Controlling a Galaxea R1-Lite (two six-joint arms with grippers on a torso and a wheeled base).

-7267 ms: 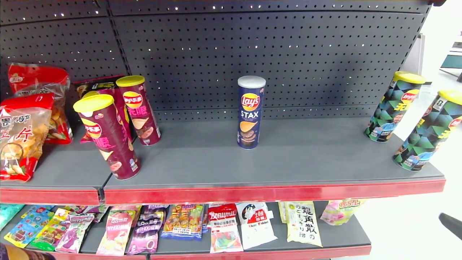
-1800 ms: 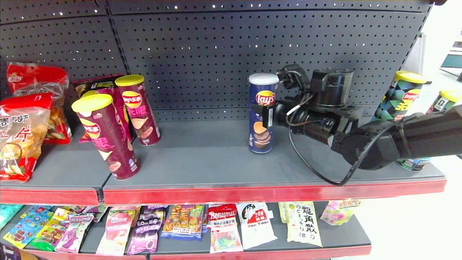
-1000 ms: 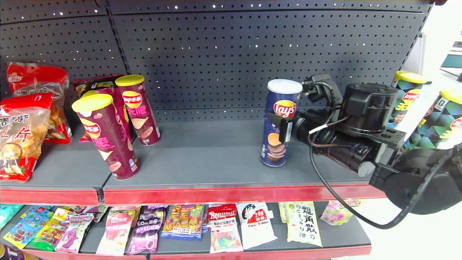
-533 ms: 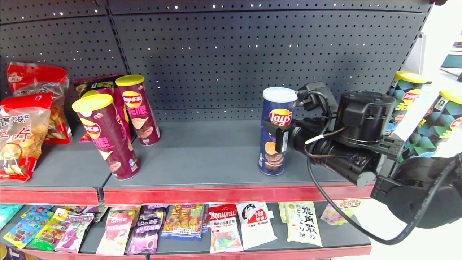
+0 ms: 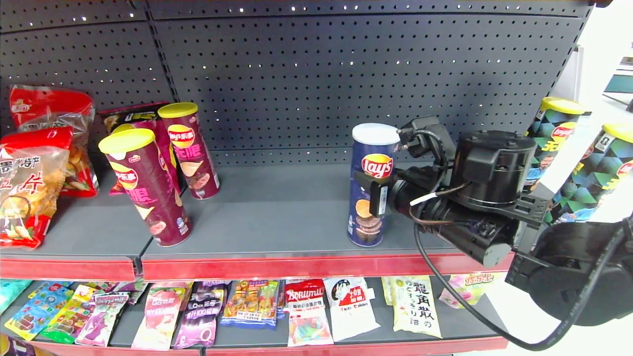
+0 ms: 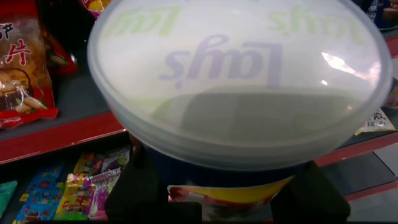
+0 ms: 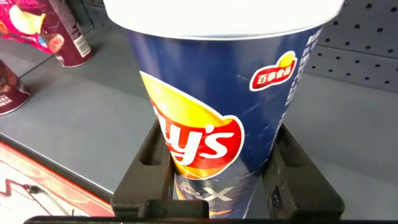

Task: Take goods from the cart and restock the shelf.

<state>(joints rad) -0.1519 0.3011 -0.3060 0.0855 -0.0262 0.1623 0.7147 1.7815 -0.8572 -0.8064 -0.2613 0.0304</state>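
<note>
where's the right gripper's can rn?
Head view: blue can upright, right of centre near the upper shelf's front edge, in the right gripper, between maroon cans (left) and green cans (right).

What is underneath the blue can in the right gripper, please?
The grey shelf deck, close to its red front edge. The blue can stands upright in the right gripper; its base touches the deck.

Blown-out white room background (image 5: 606, 64) at right; pinprick light through dark grey perforated metal back panel (image 5: 296, 74); glare spots on translucent plastic lid (image 6: 239, 74); red shelf lip (image 5: 296, 266) bowed.
</note>
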